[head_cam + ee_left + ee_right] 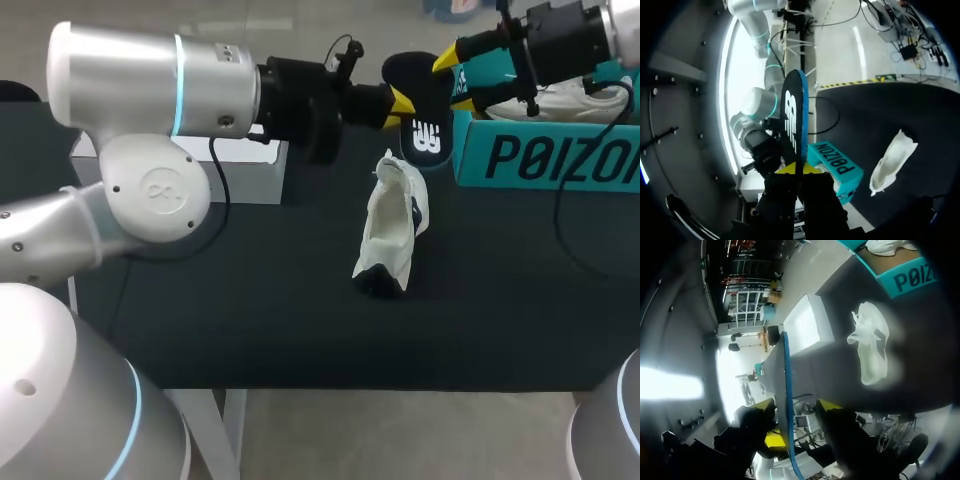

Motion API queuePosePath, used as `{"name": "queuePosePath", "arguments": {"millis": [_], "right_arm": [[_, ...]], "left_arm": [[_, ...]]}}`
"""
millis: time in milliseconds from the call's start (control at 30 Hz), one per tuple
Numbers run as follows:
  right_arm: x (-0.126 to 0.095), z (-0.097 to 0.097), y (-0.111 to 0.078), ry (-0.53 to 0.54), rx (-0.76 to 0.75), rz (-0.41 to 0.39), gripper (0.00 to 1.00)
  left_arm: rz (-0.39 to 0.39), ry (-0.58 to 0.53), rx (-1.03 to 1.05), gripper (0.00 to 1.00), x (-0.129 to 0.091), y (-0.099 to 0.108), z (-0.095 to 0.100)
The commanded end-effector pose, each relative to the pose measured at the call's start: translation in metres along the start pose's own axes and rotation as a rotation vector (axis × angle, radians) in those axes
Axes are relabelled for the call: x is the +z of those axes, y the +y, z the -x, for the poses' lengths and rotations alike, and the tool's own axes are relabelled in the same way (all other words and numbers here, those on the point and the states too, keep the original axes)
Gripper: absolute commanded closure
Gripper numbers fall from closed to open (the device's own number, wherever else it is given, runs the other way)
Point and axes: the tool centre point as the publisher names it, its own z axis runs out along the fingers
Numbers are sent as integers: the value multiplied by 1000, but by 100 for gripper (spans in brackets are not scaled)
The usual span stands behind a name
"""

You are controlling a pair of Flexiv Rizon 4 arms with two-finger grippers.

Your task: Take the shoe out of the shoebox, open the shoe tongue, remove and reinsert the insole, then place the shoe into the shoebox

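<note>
A dark insole (425,105) with a white logo hangs above the table's back, and my left gripper (402,102) is shut on its long side edge. Seen edge-on in the left wrist view, the insole (794,120) rises from between the yellow tips of the left gripper (796,169). My right gripper (455,80) straddles the insole's other long side edge. In the right wrist view the blue-edged insole (785,390) stands between the spread fingers of the right gripper (795,407), with a gap on one side. The white shoe (395,230) (890,162) (870,340) lies on the black table.
The teal shoebox (540,160) (835,165) (900,277) stands at the back right, with another white shoe (575,100) inside. A white low box (250,170) sits at the back left. Black tabletop (300,320) stretches in front of the shoe.
</note>
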Motion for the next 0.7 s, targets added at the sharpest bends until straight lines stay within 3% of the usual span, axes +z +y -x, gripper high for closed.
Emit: {"name": "queuePosePath", "arguments": {"millis": [33,700], "right_arm": [[3,4,0,28,-3,4,48],[1,5,4,23,2,7,51]], "left_arm": [[3,4,4,100,1,0,3],[14,23,9,100,-6,1,-5]]}}
